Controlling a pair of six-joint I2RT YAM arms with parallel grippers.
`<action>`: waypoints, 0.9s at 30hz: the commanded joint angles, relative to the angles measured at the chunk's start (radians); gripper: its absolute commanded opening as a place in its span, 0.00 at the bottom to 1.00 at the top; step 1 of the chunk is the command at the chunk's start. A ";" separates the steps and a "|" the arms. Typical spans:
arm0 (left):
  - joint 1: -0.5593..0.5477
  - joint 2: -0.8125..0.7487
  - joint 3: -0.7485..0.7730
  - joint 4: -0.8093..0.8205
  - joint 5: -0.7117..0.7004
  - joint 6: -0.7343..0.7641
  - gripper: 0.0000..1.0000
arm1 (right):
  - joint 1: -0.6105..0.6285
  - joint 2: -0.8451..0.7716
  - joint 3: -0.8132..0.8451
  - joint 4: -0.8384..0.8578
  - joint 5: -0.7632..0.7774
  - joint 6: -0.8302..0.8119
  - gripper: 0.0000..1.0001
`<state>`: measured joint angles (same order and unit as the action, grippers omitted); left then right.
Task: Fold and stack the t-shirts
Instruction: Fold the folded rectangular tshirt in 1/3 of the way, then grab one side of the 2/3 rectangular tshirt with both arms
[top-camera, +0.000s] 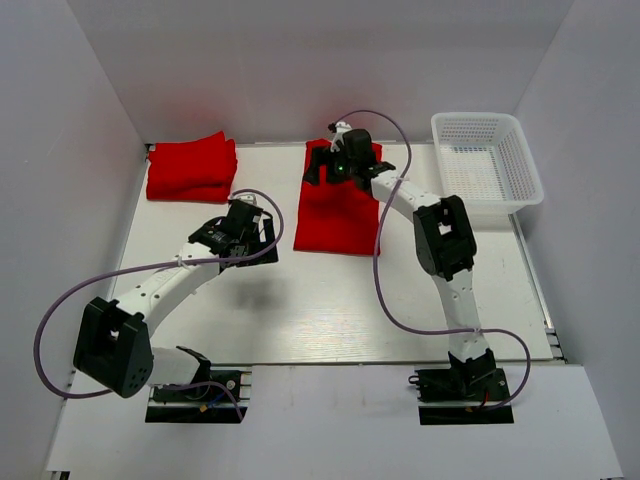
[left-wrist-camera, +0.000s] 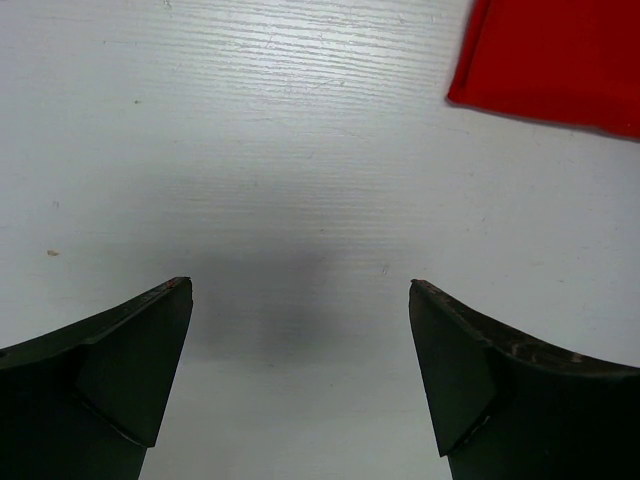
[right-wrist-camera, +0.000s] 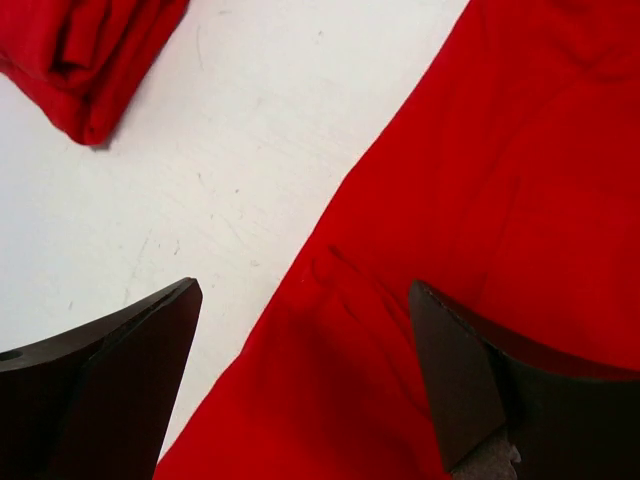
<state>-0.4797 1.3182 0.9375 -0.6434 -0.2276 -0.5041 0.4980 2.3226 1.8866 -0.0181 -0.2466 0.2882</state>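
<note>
One red t-shirt lies folded into a long strip in the middle of the table. My right gripper hovers open over its far end. In the right wrist view the gripper straddles the cloth's left edge, one finger over bare table, the other over red cloth, holding nothing. A folded stack of red t-shirts sits at the back left and shows as a bundle in that view too. My left gripper stands open left of the strip's near corner, over bare table, its fingers empty.
A white mesh basket stands at the back right, beside the right arm's elbow. White walls close in the table on the left, back and right. Purple cables loop from both arms over the table.
</note>
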 joint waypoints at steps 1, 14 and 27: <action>0.004 -0.040 0.030 -0.013 0.005 0.016 0.99 | -0.007 -0.081 0.029 0.038 0.056 0.003 0.90; -0.016 0.268 0.164 0.241 0.191 0.139 0.99 | -0.024 -0.726 -0.768 -0.143 0.432 0.038 0.90; -0.034 0.533 0.297 0.249 0.197 0.187 0.98 | -0.050 -0.738 -0.916 -0.201 0.397 0.091 0.90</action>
<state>-0.5083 1.8442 1.2053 -0.4210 -0.0601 -0.3370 0.4507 1.5681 0.9524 -0.2371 0.1730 0.3641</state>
